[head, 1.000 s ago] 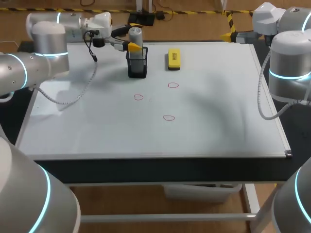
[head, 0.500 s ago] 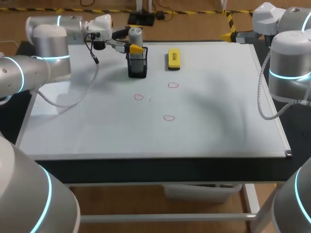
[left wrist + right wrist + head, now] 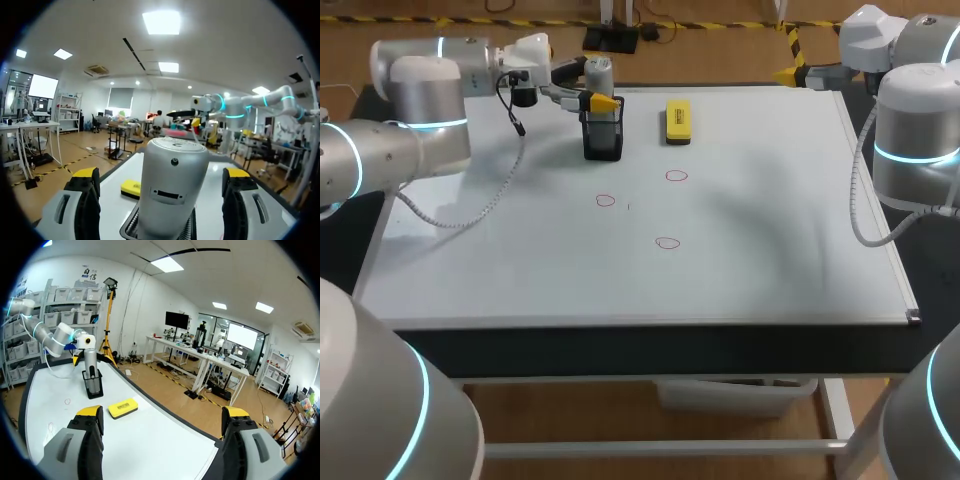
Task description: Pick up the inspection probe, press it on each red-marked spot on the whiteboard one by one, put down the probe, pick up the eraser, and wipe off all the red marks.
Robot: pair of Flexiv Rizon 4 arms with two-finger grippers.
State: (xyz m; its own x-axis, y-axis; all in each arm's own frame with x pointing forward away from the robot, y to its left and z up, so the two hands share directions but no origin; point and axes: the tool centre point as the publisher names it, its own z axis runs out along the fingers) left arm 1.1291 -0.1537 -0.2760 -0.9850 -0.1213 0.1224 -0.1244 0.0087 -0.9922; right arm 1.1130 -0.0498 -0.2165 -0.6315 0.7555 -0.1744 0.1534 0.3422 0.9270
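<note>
Silver inspection probe [image 3: 599,72] upright in black holder [image 3: 602,137]

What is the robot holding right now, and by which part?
Nothing. The left jaws stand open on either side of the probe, gaps showing on both sides; the right jaws are open and empty.

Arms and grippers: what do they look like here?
The left arm and right arm are silver-grey rounded tubes with glowing cyan rings at the joints. A black cable loops at the left wrist; a pale ribbed hose hangs off the right arm. The left gripper and right gripper have grey fingers with yellow tips.
</note>
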